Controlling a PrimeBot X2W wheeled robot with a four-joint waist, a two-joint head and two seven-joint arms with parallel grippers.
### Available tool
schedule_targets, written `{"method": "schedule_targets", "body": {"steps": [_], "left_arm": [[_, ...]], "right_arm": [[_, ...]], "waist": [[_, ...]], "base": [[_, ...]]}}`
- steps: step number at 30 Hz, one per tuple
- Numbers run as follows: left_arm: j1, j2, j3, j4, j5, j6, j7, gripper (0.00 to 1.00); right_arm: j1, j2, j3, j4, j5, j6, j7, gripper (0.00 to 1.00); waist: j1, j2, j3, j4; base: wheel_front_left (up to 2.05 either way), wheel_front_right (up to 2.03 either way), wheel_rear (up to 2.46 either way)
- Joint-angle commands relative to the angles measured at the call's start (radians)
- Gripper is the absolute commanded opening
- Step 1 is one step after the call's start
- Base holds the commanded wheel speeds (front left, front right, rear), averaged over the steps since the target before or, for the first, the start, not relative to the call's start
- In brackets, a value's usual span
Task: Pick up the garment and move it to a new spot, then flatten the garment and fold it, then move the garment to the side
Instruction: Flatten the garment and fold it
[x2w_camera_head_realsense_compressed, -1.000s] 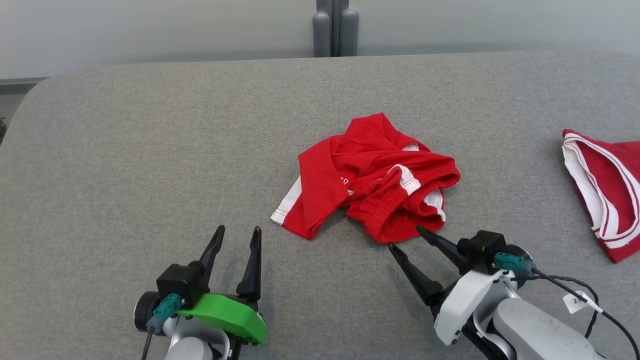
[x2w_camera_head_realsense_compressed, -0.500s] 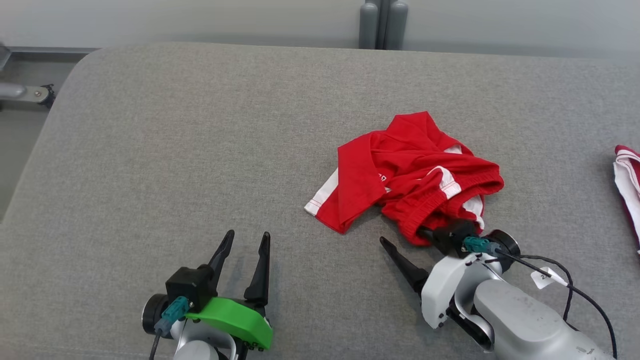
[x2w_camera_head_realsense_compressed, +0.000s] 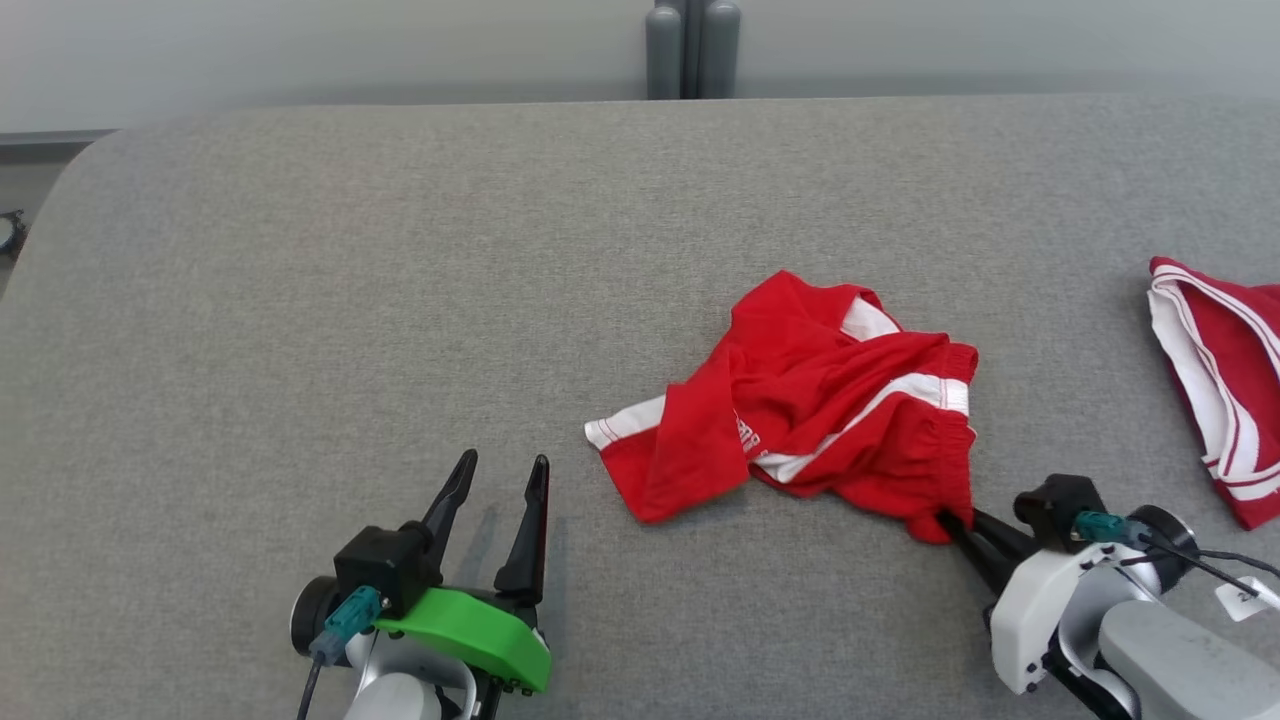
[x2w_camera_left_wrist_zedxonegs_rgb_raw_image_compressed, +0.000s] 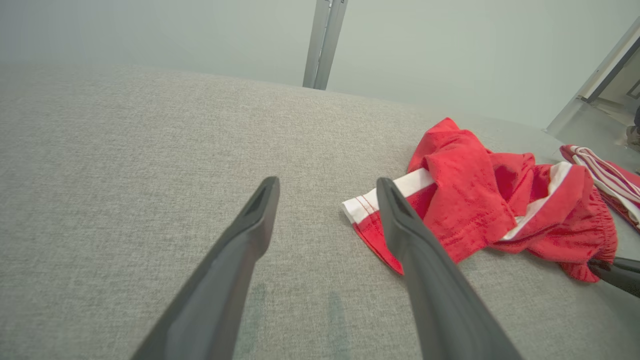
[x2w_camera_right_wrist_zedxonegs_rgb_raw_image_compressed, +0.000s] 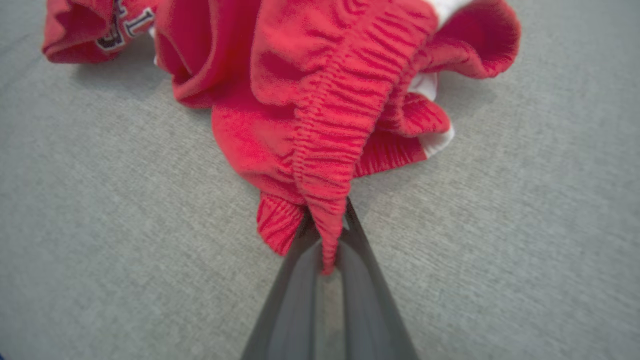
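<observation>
- Shorts (x2w_camera_head_realsense_compressed: 830, 420): red with white stripes, crumpled right of centre on the grey worktop (x2w_camera_head_realsense_compressed: 300, 300).
- Right gripper (x2w_camera_head_realsense_compressed: 952, 522): I have it clamped on the near corner of the elastic waistband, a firm edge for lifting.
- Left gripper (x2w_camera_head_realsense_compressed: 503, 462): fingers spread, empty, near the white hem.
- Second red garment (x2w_camera_head_realsense_compressed: 1215, 390): far right, well apart; I judge nothing obstructs.

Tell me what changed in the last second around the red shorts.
The right gripper, open just short of the red shorts a second ago, reached in and shut on their elastic waistband, and the cloth has been dragged into a new shape. The left gripper stayed open and idle; the other red garment lay untouched.
</observation>
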Motion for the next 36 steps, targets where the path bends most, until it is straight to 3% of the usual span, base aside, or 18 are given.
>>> {"method": "schedule_targets", "body": {"steps": [1,5,6,7,15,23,27,35,36], "left_arm": [[-0.016,0.003,-0.004,-0.004,-0.004,-0.005,-0.003,1.0],[-0.036,0.003,-0.022,-0.001,-0.004,-0.014,-0.003,1.0],[-0.039,0.003,-0.029,0.0,-0.007,-0.017,-0.003,1.0],[-0.041,0.003,-0.038,0.002,-0.01,-0.019,-0.003,1.0],[-0.034,0.003,-0.124,0.009,-0.026,-0.041,-0.003,1.0],[-0.073,0.003,-0.324,0.021,-0.117,-0.05,-0.003,1.0],[-0.118,0.004,-0.428,0.09,-0.133,-0.05,-0.003,1.0],[-0.153,0.003,-0.412,0.161,-0.127,-0.05,-0.003,1.0],[-0.157,0.003,-0.413,0.16,-0.126,-0.05,-0.003,0.93]], "right_arm": [[0.018,-0.025,-0.006,0.006,0.009,-0.002,0.0,0.0],[0.019,-0.06,-0.036,0.02,0.022,-0.002,0.0,0.0],[0.015,-0.064,-0.055,0.02,0.023,-0.002,0.0,0.22],[0.014,-0.063,-0.068,0.015,0.026,-0.002,0.0,1.0],[0.046,-0.051,-0.229,-0.096,-0.031,-0.002,-0.001,1.0],[0.119,0.013,-0.458,-0.251,-0.175,-0.002,-0.001,1.0],[0.131,0.054,-0.492,-0.28,-0.222,-0.002,-0.001,1.0],[0.134,0.092,-0.511,-0.3,-0.248,-0.002,-0.001,1.0],[0.135,0.094,-0.515,-0.3,-0.245,-0.002,-0.001,1.0]], "waist": [[0.0,0.0,-0.006,-0.044],[0.0,0.0,-0.001,-0.077],[0.0,0.0,0.002,-0.083],[0.0,0.0,0.003,-0.089],[0.0,0.0,0.002,-0.109],[0.0,0.0,0.001,-0.119],[0.0,0.0,0.008,-0.135],[0.0,0.0,0.015,-0.181],[0.0,0.0,0.016,-0.184]], "base": [[0.0,0.0,0.0],[0.0,0.0,0.0],[0.0,0.0,0.0],[0.0,0.0,0.0],[0.0,0.0,0.0],[0.0,0.0,0.0],[0.0,0.0,0.0],[0.0,0.0,0.0],[0.0,0.0,0.0]]}}
